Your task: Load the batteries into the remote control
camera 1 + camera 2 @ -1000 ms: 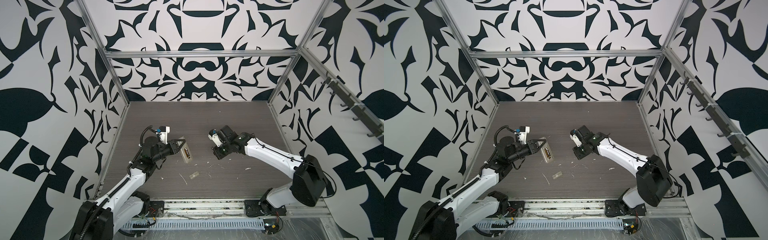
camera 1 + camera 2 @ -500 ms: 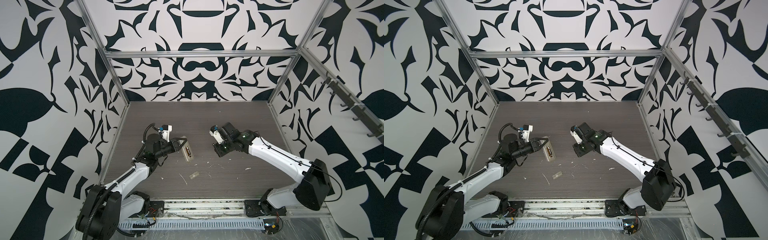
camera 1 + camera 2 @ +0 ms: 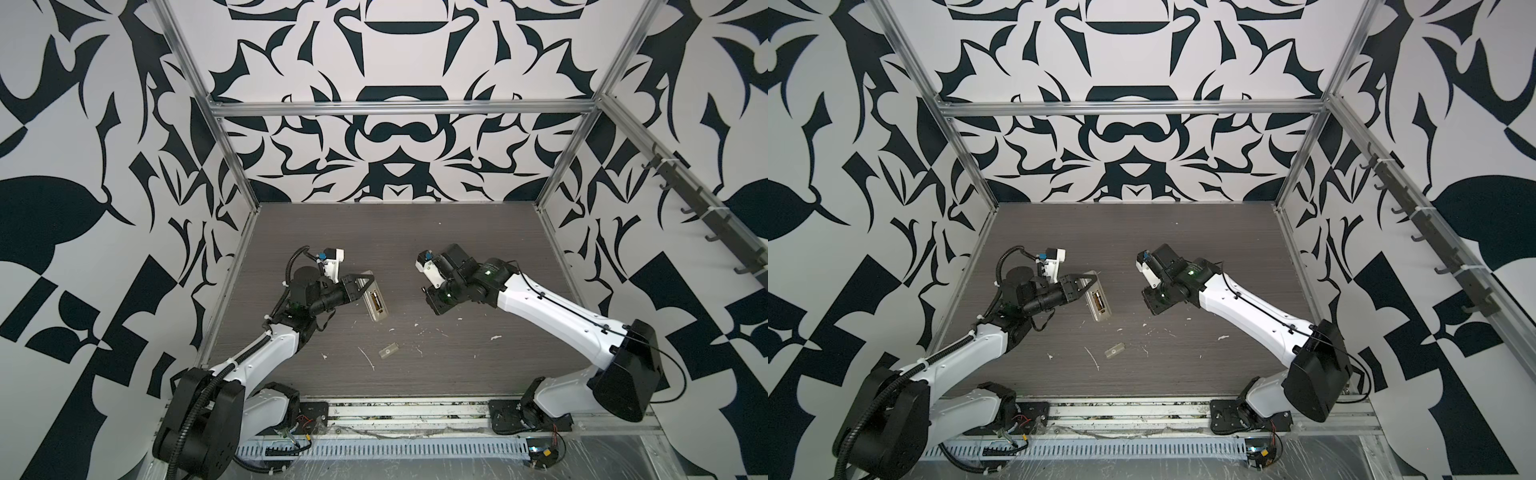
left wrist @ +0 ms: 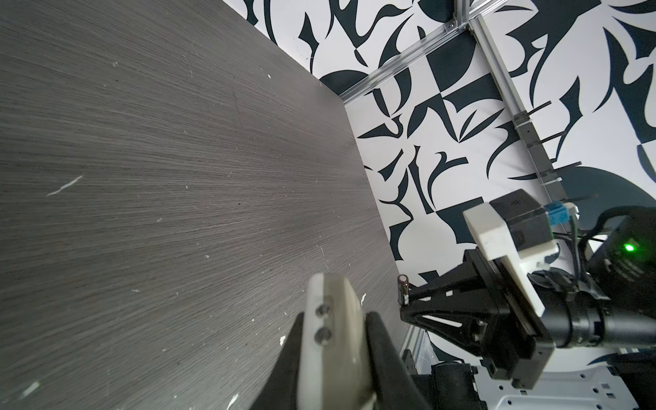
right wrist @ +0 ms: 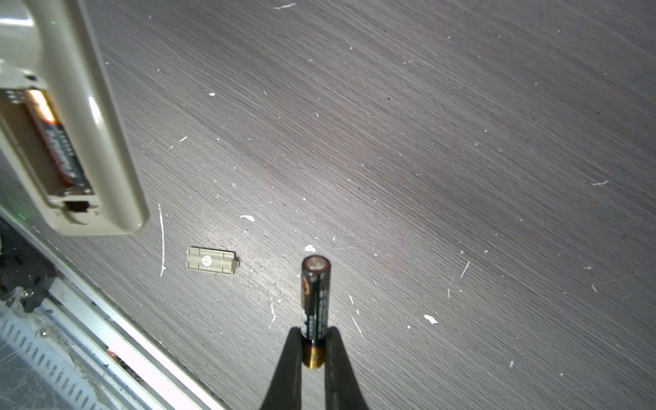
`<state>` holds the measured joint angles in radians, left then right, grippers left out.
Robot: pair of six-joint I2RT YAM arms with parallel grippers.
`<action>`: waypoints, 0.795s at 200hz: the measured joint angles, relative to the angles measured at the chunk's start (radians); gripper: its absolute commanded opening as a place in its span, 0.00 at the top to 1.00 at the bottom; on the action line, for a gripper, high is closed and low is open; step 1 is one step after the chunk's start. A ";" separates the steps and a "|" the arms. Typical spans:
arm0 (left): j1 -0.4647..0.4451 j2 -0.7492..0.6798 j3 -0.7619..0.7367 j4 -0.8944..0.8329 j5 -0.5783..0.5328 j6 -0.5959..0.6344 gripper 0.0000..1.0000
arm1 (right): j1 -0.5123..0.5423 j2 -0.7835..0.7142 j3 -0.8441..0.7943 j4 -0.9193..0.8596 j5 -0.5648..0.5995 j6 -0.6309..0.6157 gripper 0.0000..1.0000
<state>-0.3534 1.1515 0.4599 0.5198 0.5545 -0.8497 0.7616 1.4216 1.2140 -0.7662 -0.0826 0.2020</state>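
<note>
Left gripper [image 3: 360, 286] is clenched on one end of the slim off-white rectangular plastic remote control [image 3: 375, 301], and in both top views it holds the handset lifted off the dark grey wood-grain table [image 3: 457, 249]. The handset is tilted, with its free end pointing down towards the near edge. In the left wrist view the black fingers [image 4: 381, 340] press against both long sides of the remote control [image 4: 330, 337].

The handset's back faces up with its recess uncovered. In the right wrist view, a slim dark cylindrical battery with a brownish metallic end [image 5: 58, 142] lies along one side of that recess, and the slot beside it looks bare.

Right gripper [image 5: 314, 342] is closed on a second battery [image 5: 314, 301] of the same kind. It pinches the cell near its brownish end, so most of the dark body sticks out past the fingertips. In both top views this gripper [image 3: 1152, 297] hangs above the table to the right of the remote control [image 3: 1098, 301] and well apart from it.

A small translucent beige rectangular cover piece [image 3: 387, 351] lies flat on the table, nearer the front edge than either gripper. White flecks [image 5: 430, 318] are scattered around it.
</note>
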 measured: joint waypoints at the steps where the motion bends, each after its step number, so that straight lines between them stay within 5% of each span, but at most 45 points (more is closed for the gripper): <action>1: 0.000 0.000 0.000 0.000 0.000 0.000 1.00 | 0.001 0.000 0.000 0.000 0.000 0.000 0.98; 159: 0.000 0.041 -0.033 0.163 -0.009 -0.068 1.00 | 0.080 0.111 0.215 -0.082 -0.143 -0.050 0.98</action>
<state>-0.3534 1.1923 0.4267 0.6827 0.5457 -0.9180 0.8421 1.5330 1.4288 -0.8478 -0.2256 0.1524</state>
